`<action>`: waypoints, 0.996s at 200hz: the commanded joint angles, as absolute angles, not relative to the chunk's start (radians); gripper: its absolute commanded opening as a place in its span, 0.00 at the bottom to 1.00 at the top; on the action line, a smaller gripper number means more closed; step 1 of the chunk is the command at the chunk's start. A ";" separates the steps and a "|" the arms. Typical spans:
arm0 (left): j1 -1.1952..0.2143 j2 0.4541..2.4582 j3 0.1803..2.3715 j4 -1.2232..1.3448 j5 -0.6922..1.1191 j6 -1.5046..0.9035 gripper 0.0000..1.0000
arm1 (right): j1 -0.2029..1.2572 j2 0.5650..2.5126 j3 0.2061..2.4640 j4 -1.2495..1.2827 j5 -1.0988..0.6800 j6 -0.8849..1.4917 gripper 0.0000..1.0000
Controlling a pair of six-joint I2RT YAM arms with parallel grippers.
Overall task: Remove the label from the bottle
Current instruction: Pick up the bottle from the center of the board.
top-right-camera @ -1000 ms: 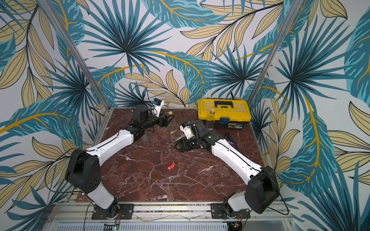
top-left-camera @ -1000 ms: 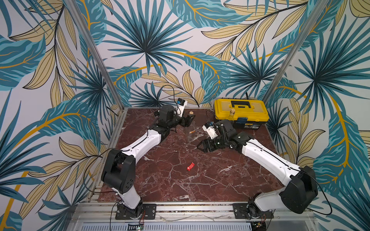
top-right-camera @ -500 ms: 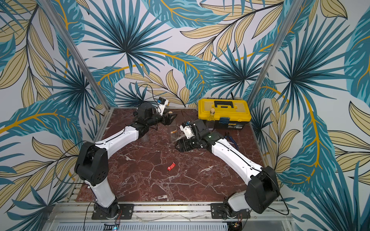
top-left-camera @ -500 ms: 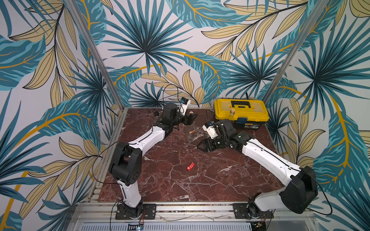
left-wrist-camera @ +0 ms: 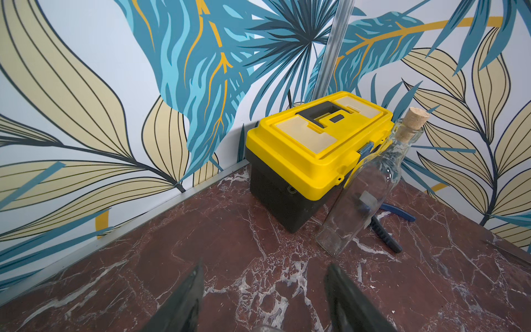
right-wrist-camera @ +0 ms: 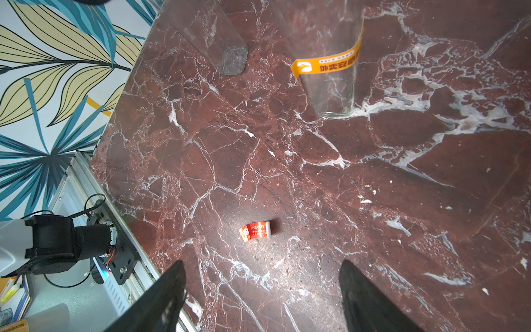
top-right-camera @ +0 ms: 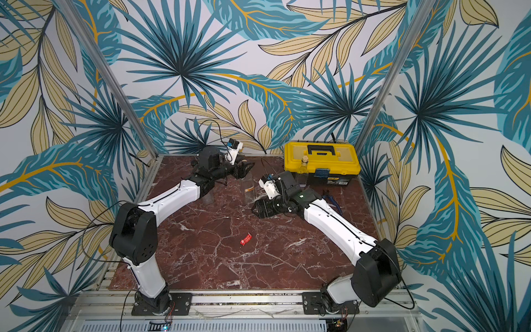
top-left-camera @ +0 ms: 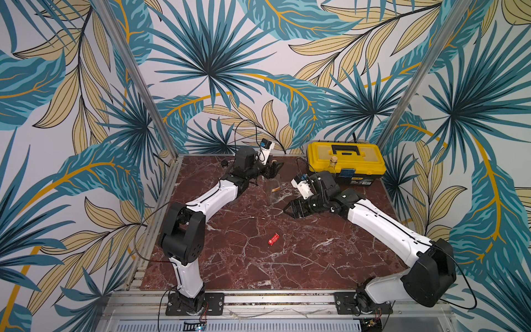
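Red-brown marble tabletop (top-left-camera: 287,258) with white veins, glossy, and leaf-print wallpaper on three sides.

Count:
- 2 arms, white links with black joints.
- 3 clear glass bottles.
- 1 toolbox.
- 2 labels.
- 1 hand tool.

Task bottle (right-wrist-camera: 330,86): round section, standing upper centre in both top views, between the two grippers. One orange label (right-wrist-camera: 324,61) with white print bands it low on the body. One end of the label stands off the glass.

Second bottle (left-wrist-camera: 370,184): square section with a cork stopper (left-wrist-camera: 416,117), just in front of the toolbox. Third bottle (right-wrist-camera: 212,31): rounded-square base, bare glass, beside the left arm's forearm.

Toolbox (top-left-camera: 344,156): moulded plastic with a yellow lid, black handle and black base, in the upper right corner of the table. The blue-handled tool (left-wrist-camera: 402,214) lies flat beside it, to the right of the corked bottle.

Red label (top-left-camera: 273,238): curled foil-looking scrap, loose on the marble at centre, well apart from everything.

Left gripper (left-wrist-camera: 264,268) sits at the top of the task bottle in both top views; I cannot tell whether it touches. Its fingers (left-wrist-camera: 184,299) are spread, with marble and a bit of the task bottle showing in the gap.

Right gripper (right-wrist-camera: 262,263) is well above the table, just lower right of the task bottle. Its fingers (right-wrist-camera: 166,296) are spread wide, with nothing between them.
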State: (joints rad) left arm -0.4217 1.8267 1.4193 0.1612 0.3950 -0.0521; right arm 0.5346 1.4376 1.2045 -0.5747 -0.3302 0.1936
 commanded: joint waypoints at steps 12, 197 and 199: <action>-0.420 1.856 1.447 0.178 0.414 -0.048 0.65 | 0.529 1.451 1.221 -0.585 -0.322 0.182 0.83; -0.420 1.857 1.456 0.176 0.422 -0.074 0.19 | 0.524 1.476 1.238 -0.586 -0.335 0.174 0.83; -0.420 1.856 1.455 0.176 0.422 -0.075 0.19 | 0.524 1.475 1.238 -0.586 -0.335 0.175 0.83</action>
State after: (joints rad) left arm -0.4217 1.8648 1.4277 0.1699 0.4129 -0.0586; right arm 0.5274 1.4628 1.2179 -0.5747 -0.3302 0.1932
